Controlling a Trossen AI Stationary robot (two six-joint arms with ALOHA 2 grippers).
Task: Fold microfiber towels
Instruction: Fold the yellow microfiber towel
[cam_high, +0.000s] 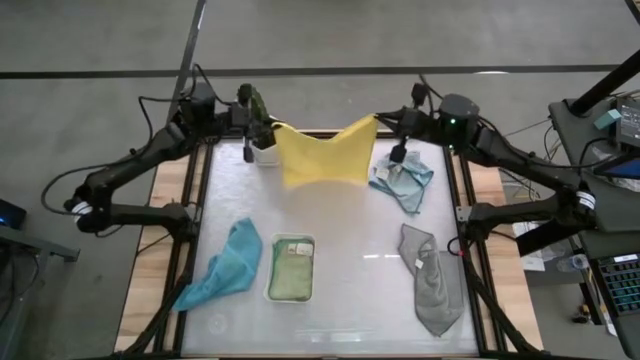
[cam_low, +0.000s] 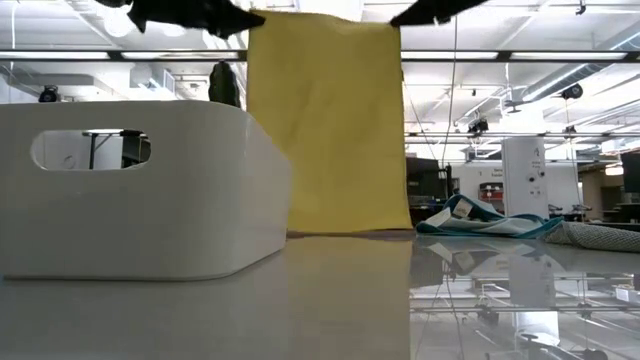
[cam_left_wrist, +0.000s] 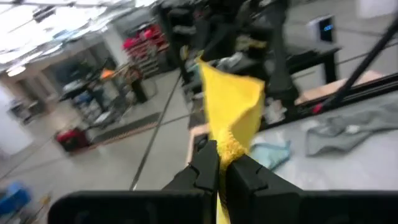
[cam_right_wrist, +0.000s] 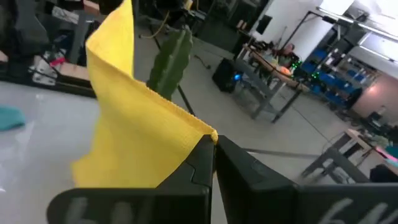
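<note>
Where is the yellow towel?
In the high view the yellow towel hangs at the table's far edge, held between the left gripper and right gripper.

High cam: straight down, whole table (cam_high: 330, 300) plus both arms. Low cam: at tabletop level, v. close to white tray (cam_low: 130, 190), faces across table into room. L and R wrist cams: look fwd past own fingers, close on yellow towel (cam_left_wrist: 233, 112), room behind. All four views share the yellow towel; high + low also share tray.
</note>
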